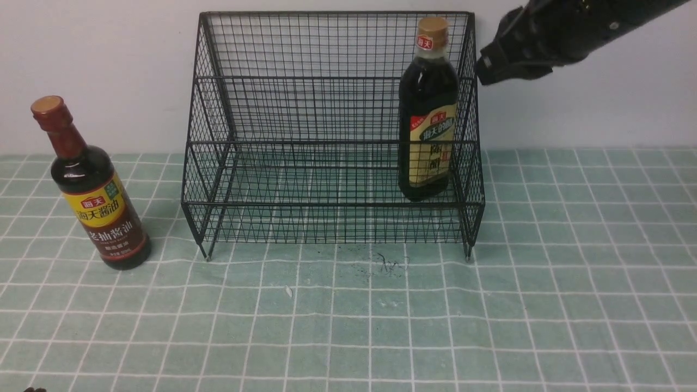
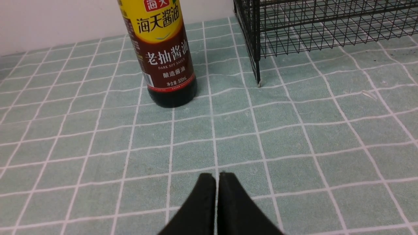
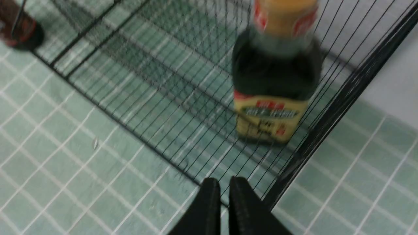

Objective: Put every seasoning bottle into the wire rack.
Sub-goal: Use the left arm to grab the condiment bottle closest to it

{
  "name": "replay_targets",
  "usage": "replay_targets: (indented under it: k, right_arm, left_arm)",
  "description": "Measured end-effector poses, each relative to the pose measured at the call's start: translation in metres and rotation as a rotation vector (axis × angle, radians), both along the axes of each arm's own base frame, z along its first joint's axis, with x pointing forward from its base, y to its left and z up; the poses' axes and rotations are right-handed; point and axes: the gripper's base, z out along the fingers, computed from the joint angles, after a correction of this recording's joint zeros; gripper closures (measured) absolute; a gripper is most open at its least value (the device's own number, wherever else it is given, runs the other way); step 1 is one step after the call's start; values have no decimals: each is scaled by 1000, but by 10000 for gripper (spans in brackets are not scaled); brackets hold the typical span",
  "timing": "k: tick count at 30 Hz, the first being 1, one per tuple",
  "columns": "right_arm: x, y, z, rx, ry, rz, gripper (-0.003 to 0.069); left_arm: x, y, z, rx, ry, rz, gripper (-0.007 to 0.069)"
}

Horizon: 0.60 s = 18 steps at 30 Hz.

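The wire rack stands at the back middle of the table. The flat, tan-capped bottle with a cream-and-green label stands upright in the rack's lower tier, at its right end. It also shows, blurred, in the right wrist view. The round bottle with a dark-red neck stands on the table to the left of the rack and also shows in the left wrist view. My right gripper is shut and empty, raised beside the rack's upper right corner. My left gripper is shut and empty, low over the table in front of the red-necked bottle.
A green checked cloth covers the table. A white wall rises close behind the rack. The rack's front left leg stands just right of the red-necked bottle. A dark smudge marks the cloth in front of the rack.
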Motion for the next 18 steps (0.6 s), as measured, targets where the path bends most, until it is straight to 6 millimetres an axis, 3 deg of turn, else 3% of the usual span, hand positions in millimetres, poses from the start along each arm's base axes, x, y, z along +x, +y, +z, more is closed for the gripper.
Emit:
replay_targets:
  k: [5,11,18]
  right_arm:
    - [7,12,-16,21,63,18,668]
    - [23,52,-48,-14,17,74,669]
    - [39,56,-63,-37,-37,28,669]
  left_arm:
    - [0,0,0,0,0,0,631]
    - [0,0,0,0,0,0,631]
    - [0,0,0,0,0,0,631]
